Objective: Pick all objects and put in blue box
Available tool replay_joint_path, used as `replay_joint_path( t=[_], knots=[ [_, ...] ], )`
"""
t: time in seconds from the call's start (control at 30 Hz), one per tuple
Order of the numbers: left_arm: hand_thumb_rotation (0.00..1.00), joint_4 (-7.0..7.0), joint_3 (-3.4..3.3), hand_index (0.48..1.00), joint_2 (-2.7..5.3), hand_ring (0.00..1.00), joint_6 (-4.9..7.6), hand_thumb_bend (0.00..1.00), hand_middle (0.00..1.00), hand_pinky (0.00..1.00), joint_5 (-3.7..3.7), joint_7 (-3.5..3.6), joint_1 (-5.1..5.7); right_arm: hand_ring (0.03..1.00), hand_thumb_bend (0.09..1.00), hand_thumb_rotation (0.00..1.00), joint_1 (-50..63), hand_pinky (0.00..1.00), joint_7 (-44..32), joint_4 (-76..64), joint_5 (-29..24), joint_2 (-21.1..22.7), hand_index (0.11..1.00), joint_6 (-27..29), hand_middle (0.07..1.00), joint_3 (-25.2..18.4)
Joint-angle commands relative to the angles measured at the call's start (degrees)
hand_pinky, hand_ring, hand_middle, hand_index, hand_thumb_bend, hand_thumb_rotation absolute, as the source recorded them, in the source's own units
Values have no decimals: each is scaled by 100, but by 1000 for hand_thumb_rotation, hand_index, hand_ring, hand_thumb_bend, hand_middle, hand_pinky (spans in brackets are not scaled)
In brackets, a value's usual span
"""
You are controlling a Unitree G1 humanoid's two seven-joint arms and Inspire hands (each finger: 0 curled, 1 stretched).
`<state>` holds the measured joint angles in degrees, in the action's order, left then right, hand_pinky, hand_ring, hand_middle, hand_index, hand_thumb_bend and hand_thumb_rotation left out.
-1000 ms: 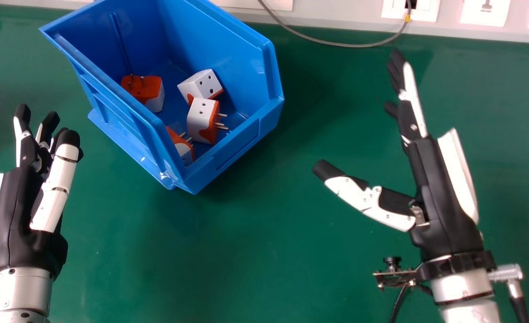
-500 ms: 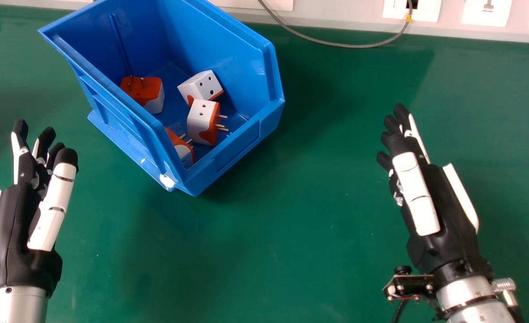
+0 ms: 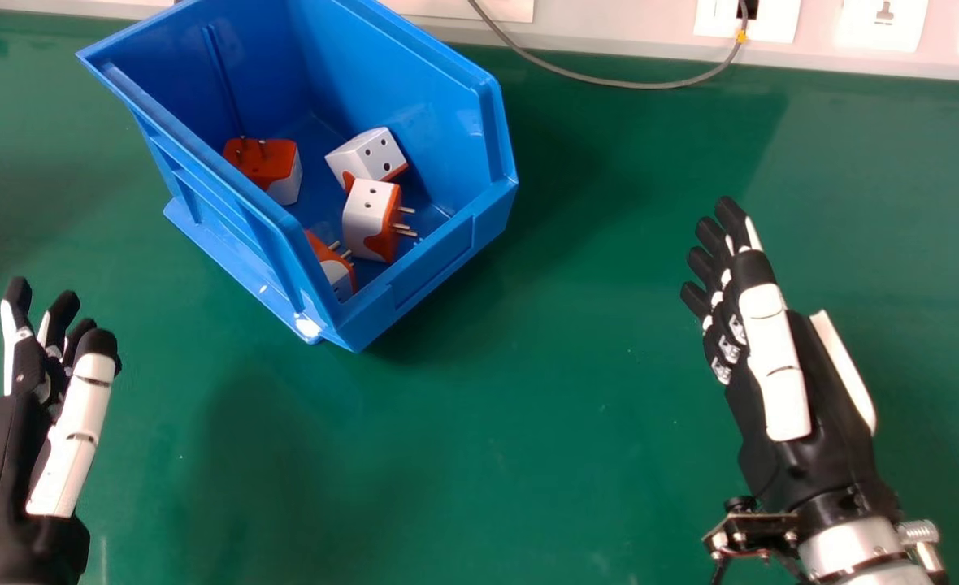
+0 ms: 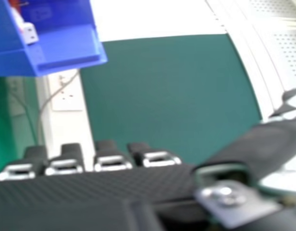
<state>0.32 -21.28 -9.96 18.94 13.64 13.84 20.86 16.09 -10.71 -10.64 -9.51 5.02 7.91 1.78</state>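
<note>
While four plug adapters lie inside the blue box (image 3: 439, 264) on the far left part of the green table (image 3: 512, 455), I hold both my hands apart from it. My left hand (image 3: 4, 471) is at the near left, its fingers extended and relaxed, with nothing in its grasp. My right hand (image 3: 825, 414) is well to the right of the box, open and unladen too, its fingers and thumb pointing toward the far side.

Within the box, one adapter (image 3: 284, 183) sits at the left with its orange face and prongs up. A white and orange adapter (image 3: 362, 154) lies to its right, and another adapter (image 3: 363, 218) is just nearer, its prongs pointing right. The nearest adapter (image 3: 338, 275) is partly hidden by the box's left wall. Beyond, a grey cable (image 3: 609, 82) curves along the table's far edge.
</note>
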Motion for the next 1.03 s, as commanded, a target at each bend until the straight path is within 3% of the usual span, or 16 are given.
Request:
replay_joint_path(
  t=[0.0, 0.1, 0.23, 0.3, 0.4, 0.5, 0.67, 0.77, 0.9, 0.93, 1.0],
  knots=[
    [705, 11, -48, 997, 42, 981, 255, 309, 996, 930, 146, 81, 25, 1000, 351, 998, 6, 1000, -22, -211, -6, 69, 1000, 121, 1000, -123],
    [716, -11, -6, 998, 102, 985, 293, 321, 997, 944, 172, 88, 58, 1000, 343, 999, 25, 1000, -31, -299, 47, 144, 1000, 89, 1000, -207],
    [721, -68, 57, 999, 96, 991, 227, 343, 998, 965, 78, 63, 92, 1000, 335, 999, 14, 1000, -28, -213, 200, 188, 1000, 263, 1000, -267],
    [721, 10, 63, 999, 55, 993, 269, 345, 999, 972, 28, 73, 67, 1000, 332, 1000, -12, 1000, -40, -104, 260, 207, 1000, 390, 1000, -289],
    [722, 169, 59, 1000, 9, 995, 392, 345, 999, 981, -106, 56, 28, 1000, 327, 1000, -41, 999, -86, 45, 290, 252, 1000, 559, 1000, -343],
    [720, 272, 64, 997, -23, 995, 430, 370, 997, 975, -175, 50, -24, 1000, 324, 1000, -37, 998, -130, 120, 303, 274, 1000, 660, 1000, -385],
    [678, 3, 160, 983, 17, 985, 358, 457, 985, 947, -303, -35, 47, 1000, 321, 1000, -33, 997, -206, 184, 295, 322, 1000, 702, 1000, -447],
    [662, -16, 192, 977, -14, 978, 373, 504, 979, 933, -370, -72, 28, 1000, 321, 1000, -52, 997, -236, 211, 315, 342, 1000, 680, 1000, -464],
    [645, -112, 230, 971, -37, 966, 293, 539, 966, 921, -453, -135, -22, 1000, 321, 1000, -124, 997, -263, 252, 336, 405, 1000, 597, 1000, -476],
    [628, -126, 230, 969, -55, 959, 291, 538, 959, 915, -439, -124, -36, 1000, 322, 1000, -135, 997, -273, 255, 344, 426, 1000, 574, 1000, -473],
    [621, -145, 212, 968, -116, 956, 267, 536, 957, 913, -335, -51, -84, 1000, 322, 1000, -163, 997, -310, 247, 363, 487, 1000, 500, 1000, -470]
  ],
)
